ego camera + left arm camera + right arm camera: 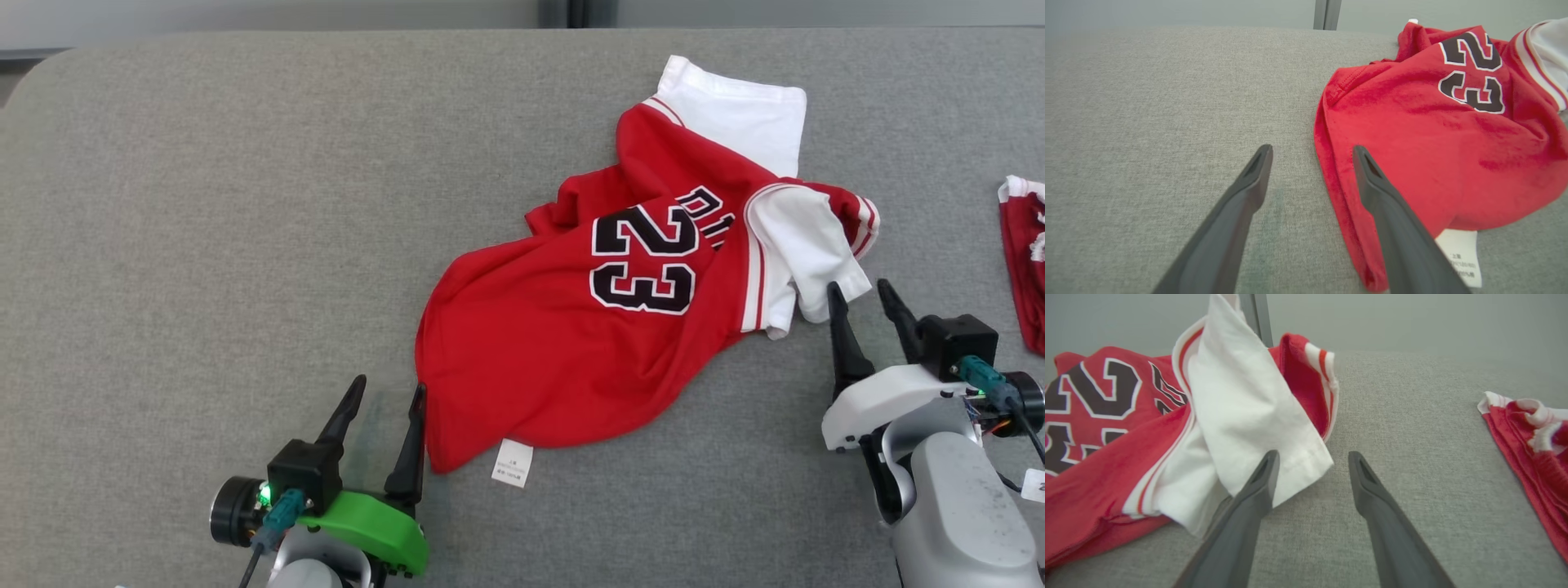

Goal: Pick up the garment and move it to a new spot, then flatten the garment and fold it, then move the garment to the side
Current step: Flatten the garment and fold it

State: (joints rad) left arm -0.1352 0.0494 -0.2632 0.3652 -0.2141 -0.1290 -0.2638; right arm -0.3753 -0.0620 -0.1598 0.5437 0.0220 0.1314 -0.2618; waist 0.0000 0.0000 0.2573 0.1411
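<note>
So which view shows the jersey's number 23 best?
Head view: the number 23 lies whole, seen from above. The left wrist view catches it slanted in its upper right; the right wrist view crops it at the left edge.

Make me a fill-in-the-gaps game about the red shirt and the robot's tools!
The red shirt shows the number ____. Its sleeve beside the right tool is coloured ____. The left tool and the right tool both stand ____. The shirt lies on a ____ surface.
Missing words: 23, white, open, grey.
</note>
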